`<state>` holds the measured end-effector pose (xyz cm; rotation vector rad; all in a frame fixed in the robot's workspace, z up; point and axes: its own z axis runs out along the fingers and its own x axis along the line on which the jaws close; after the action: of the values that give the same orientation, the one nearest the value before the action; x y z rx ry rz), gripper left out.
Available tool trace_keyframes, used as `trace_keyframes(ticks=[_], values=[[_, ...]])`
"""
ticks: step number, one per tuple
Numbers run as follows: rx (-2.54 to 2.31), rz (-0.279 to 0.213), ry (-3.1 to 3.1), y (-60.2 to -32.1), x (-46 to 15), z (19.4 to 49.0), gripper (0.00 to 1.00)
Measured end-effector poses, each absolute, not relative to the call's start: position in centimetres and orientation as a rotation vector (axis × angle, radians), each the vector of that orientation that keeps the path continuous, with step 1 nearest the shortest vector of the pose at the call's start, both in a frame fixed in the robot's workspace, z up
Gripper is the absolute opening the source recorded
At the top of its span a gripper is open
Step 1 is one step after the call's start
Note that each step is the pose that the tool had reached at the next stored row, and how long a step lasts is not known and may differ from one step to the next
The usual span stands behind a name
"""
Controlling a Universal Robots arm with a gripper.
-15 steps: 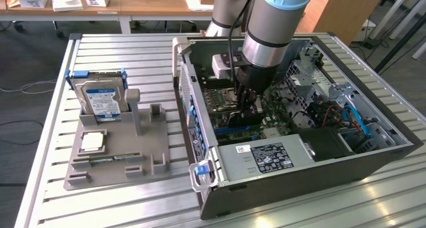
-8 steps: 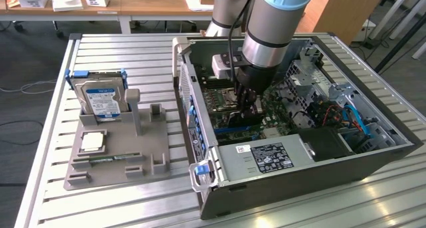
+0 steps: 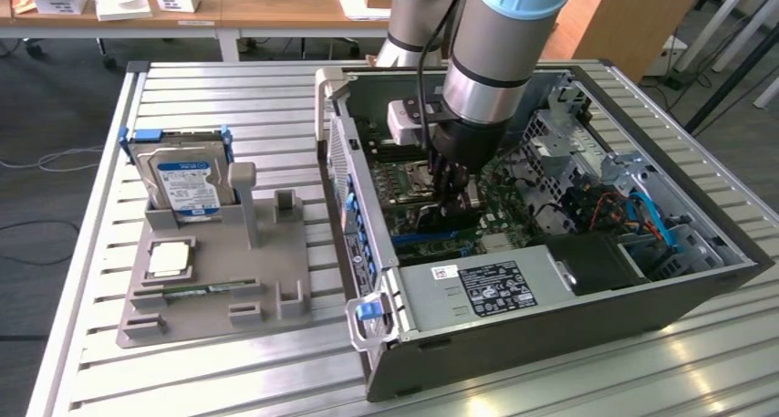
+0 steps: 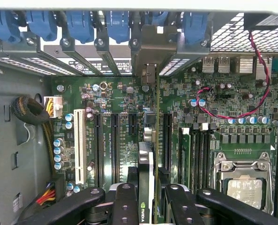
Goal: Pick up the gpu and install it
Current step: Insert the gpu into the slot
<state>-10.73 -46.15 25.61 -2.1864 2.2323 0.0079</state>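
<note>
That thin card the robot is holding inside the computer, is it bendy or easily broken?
Probably stiff: held by the gripper, the gpu shows a straight edge with no visible bend. Seen edge-on it is very thin, so likely light. That thinness suggests it could crack if forced crooked against the motherboard.

The claw [image 3: 451,201] holds the gpu [image 4: 146,174] inside the computer case [image 3: 548,339], with the hard drive [image 3: 185,183] at the exterior view's left.

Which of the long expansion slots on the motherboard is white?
The slot nearest the braided cable bundle; the other slots, closer to the gpu, are black.
</note>
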Motion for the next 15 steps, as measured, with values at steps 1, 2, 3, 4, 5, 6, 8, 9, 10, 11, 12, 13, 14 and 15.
trace_keyframes(ticks=[1,2,3,4,5,6,8,9,10,11,12,13,14,15], values=[[-2.186,0.008,2.232,-46.15,-10.73,25.61,0.27],[-2.186,0.008,2.232,-46.16,-10.73,25.61,0.27],[-2.186,0.008,2.232,-46.15,-10.73,25.60,0.27],[-2.186,0.008,2.232,-46.15,-10.75,25.59,0.27],[-2.186,0.008,2.232,-46.15,-10.75,25.59,0.27],[-2.186,0.008,2.232,-46.15,-10.76,25.57,0.27],[-2.186,0.008,2.232,-46.15,-10.76,25.57,0.27],[-2.186,0.008,2.232,-46.15,-10.77,25.57,0.27],[-2.186,0.008,2.232,-46.15,-10.77,25.56,0.27],[-2.186,0.008,2.232,-46.15,-10.77,25.55,0.27],[-2.186,0.008,2.232,-46.15,-10.77,25.55,0.27],[-2.186,0.008,2.232,-46.15,-10.77,25.54,0.27],[-2.186,0.008,2.232,-46.15,-10.77,25.54,0.27],[-2.186,0.008,2.232,-46.15,-10.77,25.54,0.27]])
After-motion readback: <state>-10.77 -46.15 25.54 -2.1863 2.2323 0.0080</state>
